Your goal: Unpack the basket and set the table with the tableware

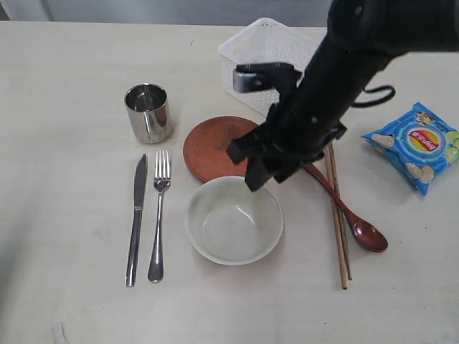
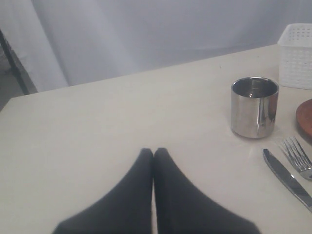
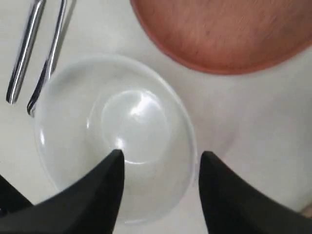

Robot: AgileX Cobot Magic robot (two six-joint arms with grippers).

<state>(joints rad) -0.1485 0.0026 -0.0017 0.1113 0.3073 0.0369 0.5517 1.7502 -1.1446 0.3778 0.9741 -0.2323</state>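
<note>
Now the right hand (image 3: 161, 160) stood open, gripping nothing, clear above the rim of the bowl (image 3: 92, 102) on the bench (image 1: 64, 236) by the plate (image 1: 209, 147).

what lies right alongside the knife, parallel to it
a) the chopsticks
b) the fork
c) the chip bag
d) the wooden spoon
b: the fork lies beside the knife, parallel to it, while the other options all lie on the far side of the bowl.
</note>
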